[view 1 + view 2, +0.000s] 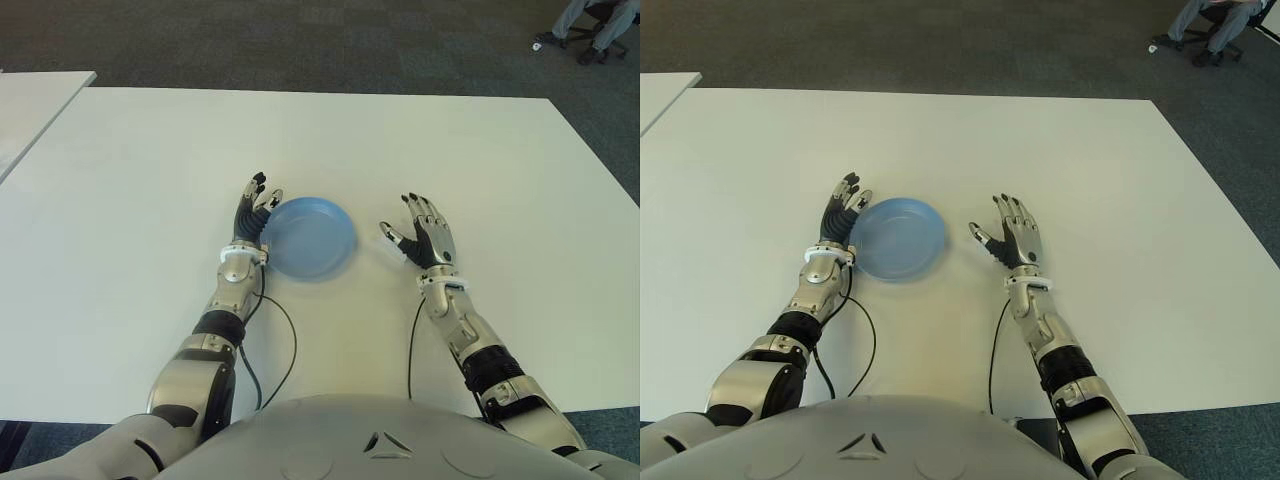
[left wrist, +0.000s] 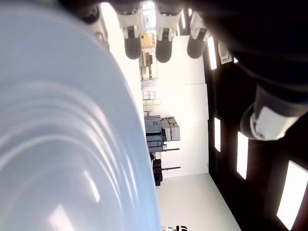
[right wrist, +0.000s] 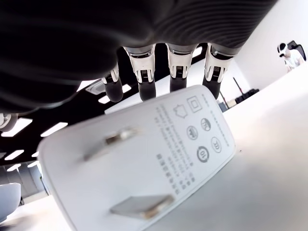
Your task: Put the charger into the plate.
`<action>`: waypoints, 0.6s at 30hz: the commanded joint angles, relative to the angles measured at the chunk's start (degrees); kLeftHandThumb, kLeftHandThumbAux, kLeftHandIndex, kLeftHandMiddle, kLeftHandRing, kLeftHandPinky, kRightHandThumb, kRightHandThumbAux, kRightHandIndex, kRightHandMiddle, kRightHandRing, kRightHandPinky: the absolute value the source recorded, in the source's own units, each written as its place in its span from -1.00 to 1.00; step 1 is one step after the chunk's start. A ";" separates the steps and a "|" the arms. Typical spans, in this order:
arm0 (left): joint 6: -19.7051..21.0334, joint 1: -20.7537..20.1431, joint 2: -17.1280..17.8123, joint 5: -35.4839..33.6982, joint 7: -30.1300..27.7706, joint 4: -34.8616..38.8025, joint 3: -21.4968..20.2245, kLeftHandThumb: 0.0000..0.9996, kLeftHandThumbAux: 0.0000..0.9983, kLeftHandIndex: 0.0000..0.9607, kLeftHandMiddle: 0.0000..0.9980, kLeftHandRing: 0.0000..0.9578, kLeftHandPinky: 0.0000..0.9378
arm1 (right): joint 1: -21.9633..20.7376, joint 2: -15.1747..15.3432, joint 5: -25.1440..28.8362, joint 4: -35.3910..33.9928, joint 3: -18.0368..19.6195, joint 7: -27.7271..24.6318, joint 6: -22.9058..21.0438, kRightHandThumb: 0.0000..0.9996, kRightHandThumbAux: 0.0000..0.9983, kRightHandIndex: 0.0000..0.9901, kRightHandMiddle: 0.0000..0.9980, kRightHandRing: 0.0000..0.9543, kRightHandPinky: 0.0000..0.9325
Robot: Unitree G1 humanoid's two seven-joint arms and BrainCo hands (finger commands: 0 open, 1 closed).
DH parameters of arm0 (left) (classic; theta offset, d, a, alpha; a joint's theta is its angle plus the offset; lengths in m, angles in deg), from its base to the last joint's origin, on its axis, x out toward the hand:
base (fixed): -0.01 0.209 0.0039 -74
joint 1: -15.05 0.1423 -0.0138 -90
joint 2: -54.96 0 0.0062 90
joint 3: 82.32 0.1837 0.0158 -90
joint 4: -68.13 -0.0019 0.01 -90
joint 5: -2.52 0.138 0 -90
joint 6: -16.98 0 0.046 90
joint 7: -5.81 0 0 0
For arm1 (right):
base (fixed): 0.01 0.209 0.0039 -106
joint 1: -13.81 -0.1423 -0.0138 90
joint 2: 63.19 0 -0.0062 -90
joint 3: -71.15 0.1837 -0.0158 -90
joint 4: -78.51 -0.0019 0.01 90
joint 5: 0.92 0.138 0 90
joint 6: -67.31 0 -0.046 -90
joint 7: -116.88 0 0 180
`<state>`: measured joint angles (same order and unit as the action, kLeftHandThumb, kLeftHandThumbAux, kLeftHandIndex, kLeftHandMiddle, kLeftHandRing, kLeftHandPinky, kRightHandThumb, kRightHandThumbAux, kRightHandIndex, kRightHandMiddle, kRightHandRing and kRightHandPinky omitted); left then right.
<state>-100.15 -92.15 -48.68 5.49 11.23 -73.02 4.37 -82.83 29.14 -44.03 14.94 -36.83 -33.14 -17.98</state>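
The white charger (image 3: 139,159) lies on the table just under my right hand (image 1: 422,232), its two prongs turned toward the wrist camera. That hand's fingers (image 3: 178,72) stretch straight out past the charger without gripping it. In the eye views the palm hides the charger. The blue plate (image 1: 310,240) sits between my hands and holds nothing. My left hand (image 1: 255,205) is at the plate's left rim with its fingers (image 2: 163,43) extended; the plate (image 2: 57,144) fills much of the left wrist view.
The white table (image 1: 150,150) stretches wide around the plate. A second white table (image 1: 40,100) stands off to the left. A person's legs on a chair (image 1: 590,25) show at the far right on grey carpet. Black cables (image 1: 285,350) trail from both wrists.
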 commanded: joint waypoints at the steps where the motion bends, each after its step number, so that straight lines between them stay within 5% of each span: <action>1: 1.78 1.49 0.21 0.43 -0.70 -2.22 0.49 -1.00 -0.04 -1.00 -0.81 -0.89 -1.00 | 0.54 -0.60 -0.11 4.64 -0.95 0.00 -1.58 -0.39 -0.72 -1.00 -1.00 -1.00 -1.00; 18: 1.74 1.25 0.42 0.60 -0.99 -2.87 0.53 -1.00 -0.04 -0.99 -0.80 -0.87 -0.96 | 4.26 -0.07 0.34 -0.90 -1.38 -0.65 -3.11 -0.41 -0.71 -1.00 -1.00 -1.00 -1.00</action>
<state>-100.63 -92.32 -48.52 5.84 11.17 -73.67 4.49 -81.94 29.27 -43.79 13.57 -37.45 -31.83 -19.52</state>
